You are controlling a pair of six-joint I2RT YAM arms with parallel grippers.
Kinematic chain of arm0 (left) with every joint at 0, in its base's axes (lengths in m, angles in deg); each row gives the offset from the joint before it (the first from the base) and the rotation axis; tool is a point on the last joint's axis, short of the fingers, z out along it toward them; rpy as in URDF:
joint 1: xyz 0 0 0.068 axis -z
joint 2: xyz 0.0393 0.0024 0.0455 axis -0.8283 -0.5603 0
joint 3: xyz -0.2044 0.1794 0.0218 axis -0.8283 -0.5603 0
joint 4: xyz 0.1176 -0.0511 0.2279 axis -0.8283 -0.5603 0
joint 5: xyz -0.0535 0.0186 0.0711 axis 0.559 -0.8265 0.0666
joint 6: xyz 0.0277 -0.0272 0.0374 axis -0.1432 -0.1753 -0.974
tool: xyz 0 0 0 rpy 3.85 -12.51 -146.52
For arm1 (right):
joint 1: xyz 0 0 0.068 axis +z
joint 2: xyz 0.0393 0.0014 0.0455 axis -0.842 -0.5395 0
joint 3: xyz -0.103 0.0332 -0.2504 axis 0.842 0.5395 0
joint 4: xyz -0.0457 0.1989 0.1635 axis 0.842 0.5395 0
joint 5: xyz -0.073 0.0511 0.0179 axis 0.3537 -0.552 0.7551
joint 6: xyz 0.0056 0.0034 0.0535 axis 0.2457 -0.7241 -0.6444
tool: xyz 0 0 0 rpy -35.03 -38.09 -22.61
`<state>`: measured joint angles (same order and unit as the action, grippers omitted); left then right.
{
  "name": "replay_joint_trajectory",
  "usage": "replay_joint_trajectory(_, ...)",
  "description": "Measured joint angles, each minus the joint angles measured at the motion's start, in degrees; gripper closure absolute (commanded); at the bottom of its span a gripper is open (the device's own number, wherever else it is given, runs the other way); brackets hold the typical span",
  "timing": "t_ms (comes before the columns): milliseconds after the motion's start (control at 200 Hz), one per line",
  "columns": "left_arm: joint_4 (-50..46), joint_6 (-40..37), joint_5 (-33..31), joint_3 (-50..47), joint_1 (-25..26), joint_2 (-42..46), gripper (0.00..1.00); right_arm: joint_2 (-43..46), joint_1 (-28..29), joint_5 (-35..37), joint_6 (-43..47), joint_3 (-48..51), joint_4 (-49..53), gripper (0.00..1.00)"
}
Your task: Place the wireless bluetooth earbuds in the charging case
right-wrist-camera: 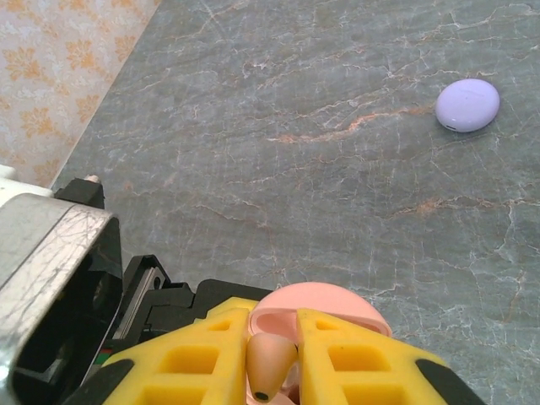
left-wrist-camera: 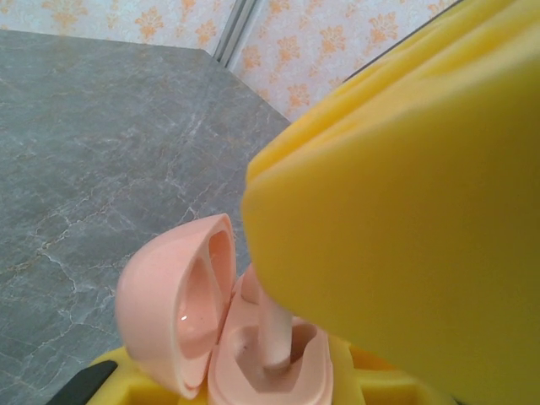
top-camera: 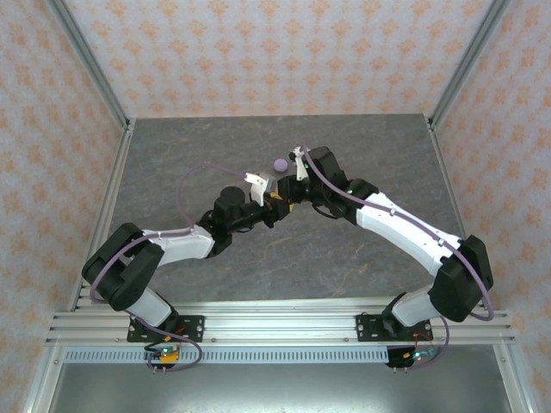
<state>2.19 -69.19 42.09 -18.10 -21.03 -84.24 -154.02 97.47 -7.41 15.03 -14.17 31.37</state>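
On your left, the left hand (left-wrist-camera: 245,384) is closed on the base of the pink charging case (left-wrist-camera: 173,312), whose lid is tipped open to the left. The case is hard, smooth, rounded plastic and will likely swivel in a pinch, so hold it low across the base, clear of the hinge.

In the middle, the right hand (right-wrist-camera: 272,342) is pinched narrow on a pink earbud (right-wrist-camera: 270,361), directly over that case. The bud looks featherlight, rigid and slick. It may twist or pop free if you squeeze it off-centre, so grip across its body.

The left wrist view gives you the stem reaching down into the case's well; you cannot tell whether it is seated. The right wrist view shows the bud's near end between the fingers. Beyond the two hands, a closed lilac case (right-wrist-camera: 467,105) lies well apart on the tabletop (right-wrist-camera: 337,169).
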Motion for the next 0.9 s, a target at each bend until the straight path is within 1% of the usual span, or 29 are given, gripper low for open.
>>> replay_joint_trajectory(360,-2.0,-1.5,-0.1,0.0,0.0,0.6,0.92,-0.3,0.2,0.4,0.0,-0.2,0.9,0.79)
replay_joint_trajectory(420,-2.2,-1.8,-0.1,0.0,0.0,0.7,0.92,-0.4,0.3,0.4,0.0,-0.4,1.2,0.76)
replay_joint_trajectory(716,-2.6,-4.9,-0.3,0.0,0.5,1.6,0.92,-0.9,0.2,0.0,0.2,-1.0,3.0,0.72)
replay_joint_trajectory(901,-3.5,-6.6,-0.4,0.0,0.9,1.9,0.92,-1.1,0.2,-0.3,0.2,-1.2,3.7,0.74)
